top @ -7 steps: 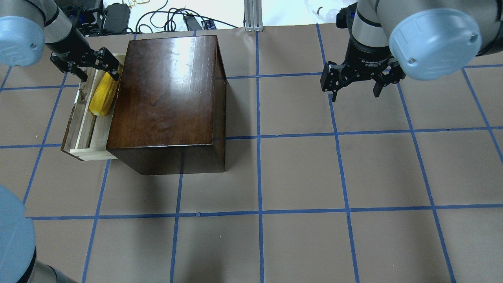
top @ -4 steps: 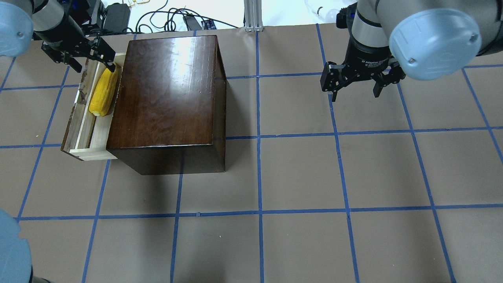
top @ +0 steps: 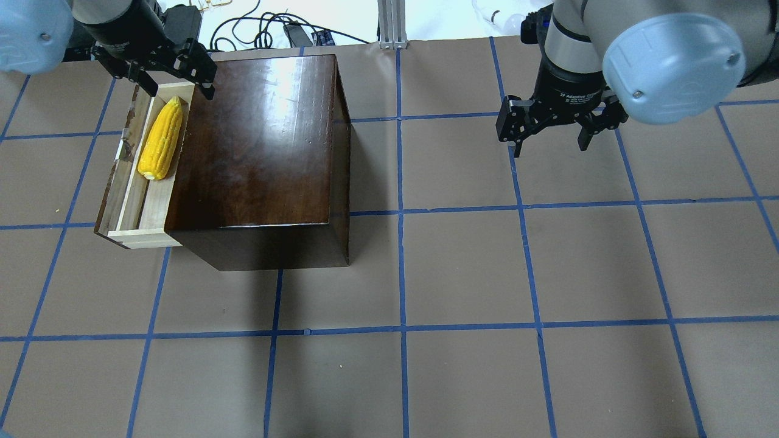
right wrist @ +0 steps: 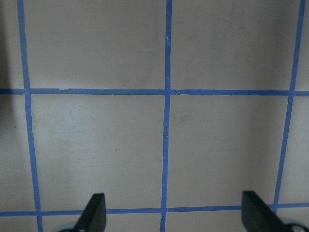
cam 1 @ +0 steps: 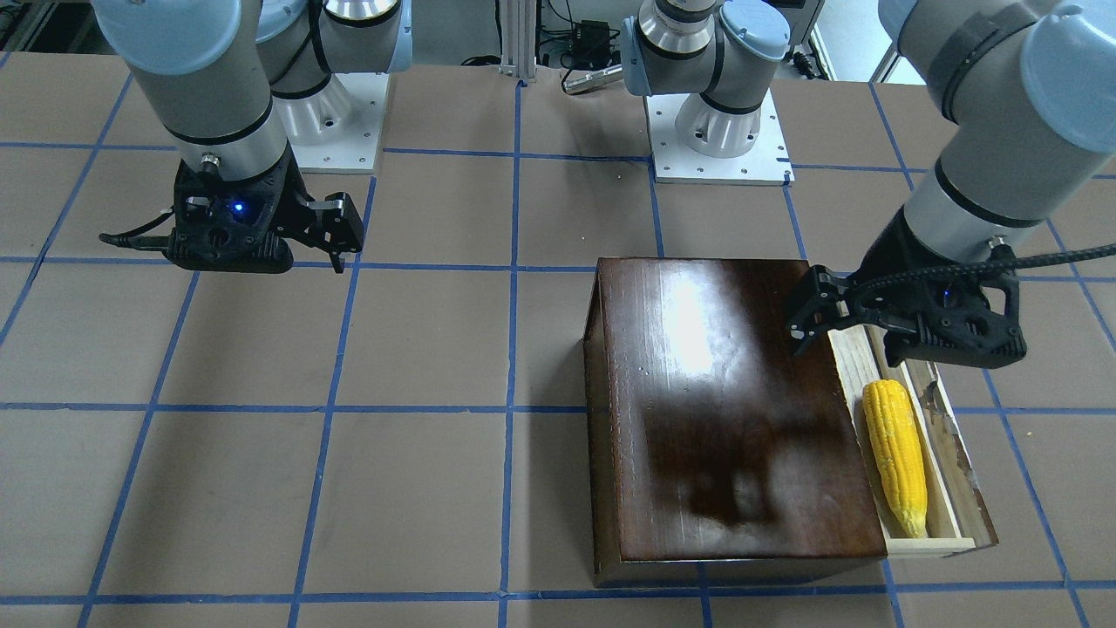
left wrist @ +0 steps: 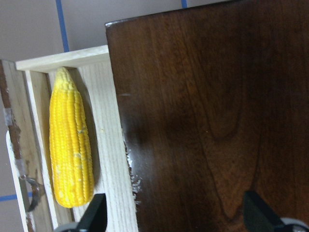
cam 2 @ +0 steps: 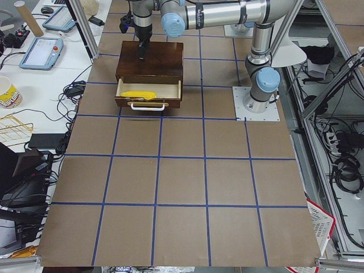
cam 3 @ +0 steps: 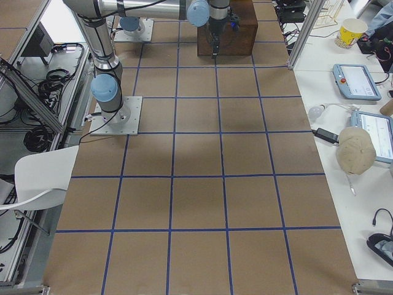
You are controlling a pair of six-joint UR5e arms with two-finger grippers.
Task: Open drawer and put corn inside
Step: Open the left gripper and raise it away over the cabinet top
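- Locate corn [top: 160,139] lying flat inside drawer [top: 135,210], upper left of the overhead frame, pointed end toward the top edge, just beside the face of the box [top: 261,152].
- Record left gripper [top: 172,84] released and empty, fingers spread, hovering over the top end of the drawer, 1 finger above the box lid, clear of the corn.
- Record right gripper [top: 551,143] likewise released, holding nothing, over bare table [top: 548,274] at upper right, well apart from the box.
- Judge the task all but complete, with the drawer pulled out and the corn in it; rate hazards from here as low.
- Risk 1: flag a possible strike on the box lid or the drawer end wall from any downward drift of the left gripper, given 1 finger over the lid edge.
- Risk 2: flag possible rolling of the corn, round and unrestrained, on any knock to box or drawer.
- Risk 3: flag a possible jam at the box opening on any later closing; cannot confirm clearance above the cob from these views.
- Writing: read "Adaptive" in part on the right gripper's wrist band in the overhead frame; cannot make out the rest.
- Find print on a cup [cam 2: 7,94] at the left edge of the left-side frame, too small to read.
- Find no label on box, drawer or corn.
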